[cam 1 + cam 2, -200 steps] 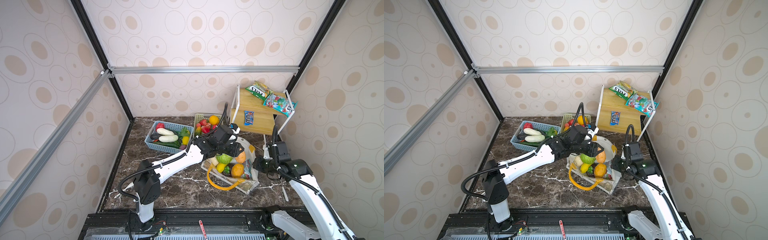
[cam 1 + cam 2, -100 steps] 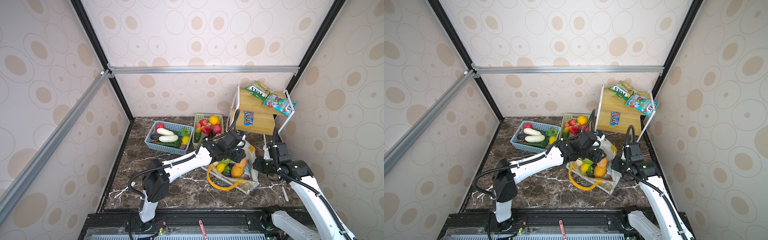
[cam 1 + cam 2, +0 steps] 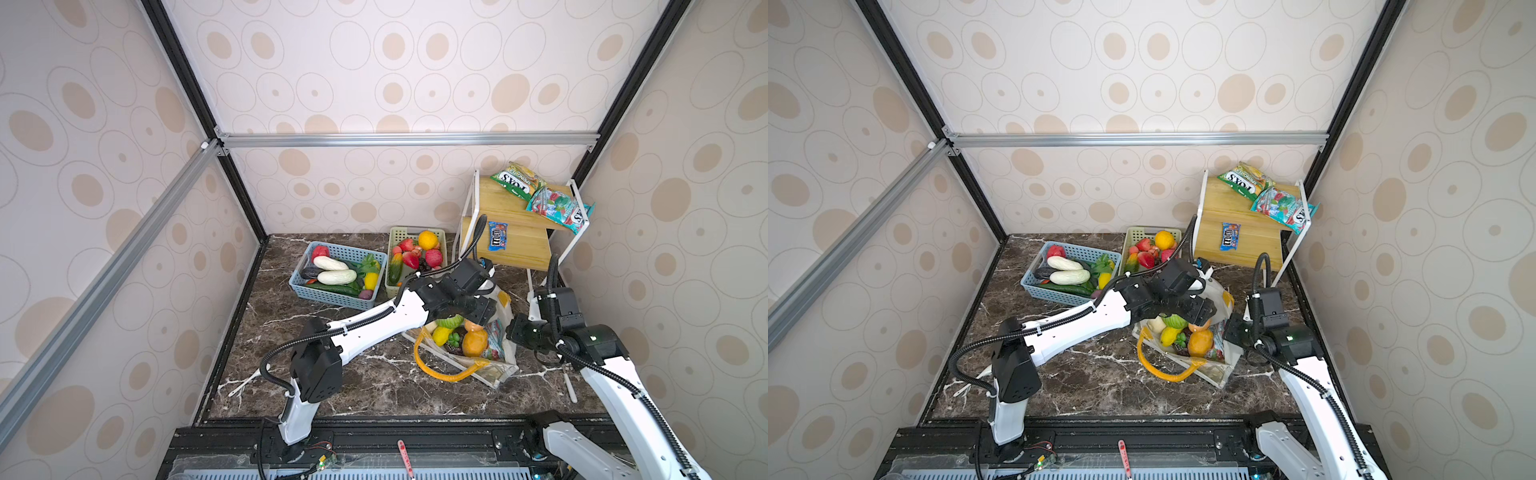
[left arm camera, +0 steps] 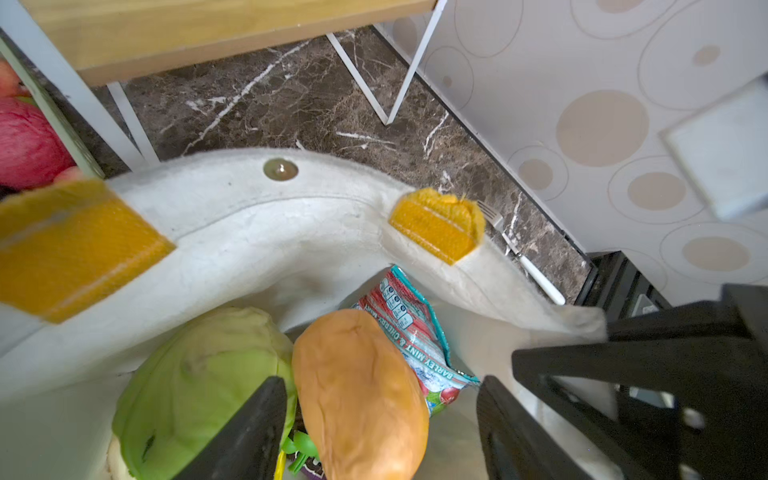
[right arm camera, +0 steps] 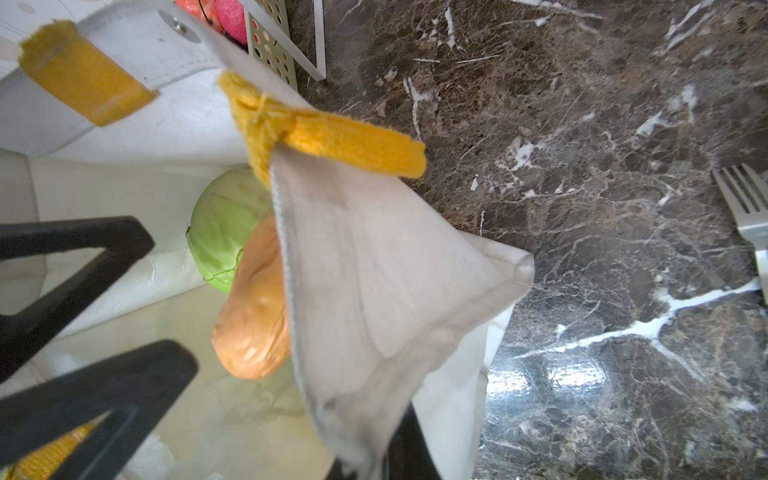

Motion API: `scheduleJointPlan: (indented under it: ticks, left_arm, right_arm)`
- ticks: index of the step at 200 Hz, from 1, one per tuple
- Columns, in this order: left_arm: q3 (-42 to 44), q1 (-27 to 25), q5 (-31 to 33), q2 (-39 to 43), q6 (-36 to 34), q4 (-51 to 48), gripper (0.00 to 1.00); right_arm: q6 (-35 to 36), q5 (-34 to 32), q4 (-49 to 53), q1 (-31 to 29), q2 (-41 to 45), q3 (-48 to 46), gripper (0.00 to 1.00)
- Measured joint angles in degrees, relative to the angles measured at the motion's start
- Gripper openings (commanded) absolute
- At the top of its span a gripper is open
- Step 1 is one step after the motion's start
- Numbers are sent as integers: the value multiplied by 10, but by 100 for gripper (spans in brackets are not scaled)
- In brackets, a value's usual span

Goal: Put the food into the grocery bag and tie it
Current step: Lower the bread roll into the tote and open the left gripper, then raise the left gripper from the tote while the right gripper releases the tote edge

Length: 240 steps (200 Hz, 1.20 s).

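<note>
Nearest me, the marble desk (image 3: 374,386), w/ a fork (image 5: 744,199) lying off to my right. Next, the grocery bag (image 4: 249,232) stands open on the desk, one yellow loop handle (image 3: 440,374) flopped toward me. My right hand (image 3: 512,332) is clenched on the bag's right rim, cloth pinched betw. its fingers. My left hand (image 4: 380,381) hangs over the bag mouth, released, grasping nothing. An orange fruit (image 4: 357,386) lies betw. its fingers, beside the green cabbage (image 4: 195,382) and a teal-red mint packet (image 4: 411,328), all inside the bag. Behind: blue basket (image 3: 332,297) and green basket (image 3: 392,237), both loaded. Farthest, the wooden shelf (image 3: 519,253) w/ a green Fox's packet (image 3: 515,185), a teal Fox's packet (image 3: 557,208) and a blue M&M's packet (image 3: 496,236).
</note>
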<state>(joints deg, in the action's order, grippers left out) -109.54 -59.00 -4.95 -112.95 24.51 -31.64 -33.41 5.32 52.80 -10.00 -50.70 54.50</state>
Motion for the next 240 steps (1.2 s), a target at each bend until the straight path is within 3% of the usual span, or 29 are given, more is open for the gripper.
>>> scheduleJointPlan:
  ticks: [26, 72, 131, 193, 240]
  left_arm:
    - [-41, 0, 32, 0, -10, -26, 74]
    - [-71, 10, 151, 12, -31, -101, 76]
    - [16, 37, 256, 82, -49, -158, 77]
    - [142, 49, 250, 120, -53, -143, 55]
    - [182, 80, 230, 144, -54, -122, 33]
  right_arm:
    - [0, 0, 0, 0, 0, 0, 9]
    - [2, 0, 0, 0, 0, 0, 9]
    - [3, 7, -5, 0, -17, 5, 9]
    - [10, 24, 2, 0, -33, 18, 9]
    - [22, 65, 6, -10, -32, 19, 10]
